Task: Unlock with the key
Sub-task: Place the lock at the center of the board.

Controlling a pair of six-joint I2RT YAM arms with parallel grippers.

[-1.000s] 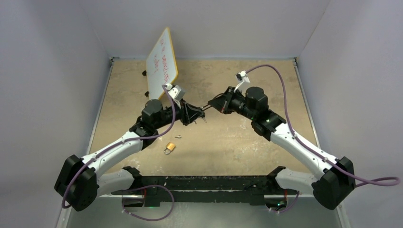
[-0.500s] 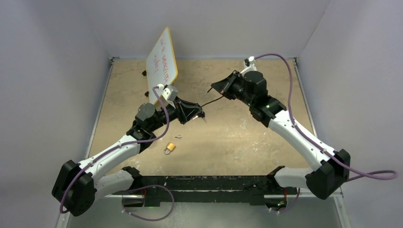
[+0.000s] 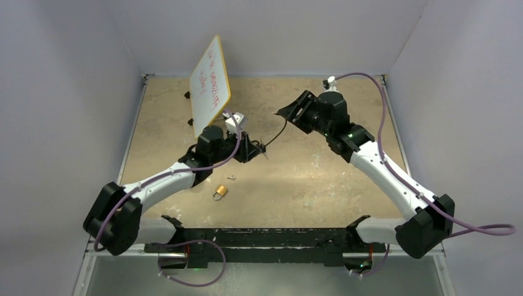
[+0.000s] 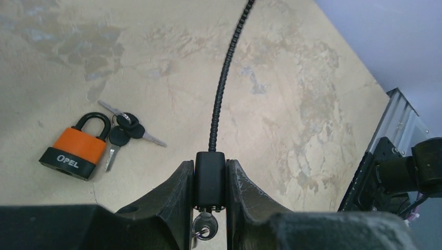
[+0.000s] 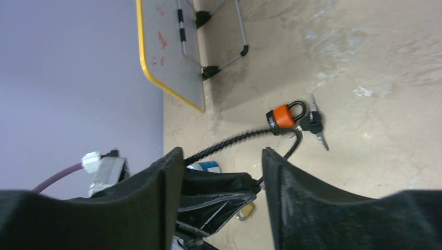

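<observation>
The left pincer [image 4: 210, 165] is clamping the black boxy lock body [image 4: 210, 179], ribbed cable [image 4: 221, 88] arching off; right pincer [image 5: 221, 156] is gaping empty over mottled beige table [image 4: 312, 104].

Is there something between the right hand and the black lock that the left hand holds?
Nothing separate is visible. Only the cable of the black lock curves across the gap between the open right hand and the left hand.

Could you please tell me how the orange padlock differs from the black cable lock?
The orange padlock lies loose on the table, keys beside it; the black cable lock is clamped in the left pincer. The padlock has a rigid shackle; the cable lock has a long flexible cable.
</observation>
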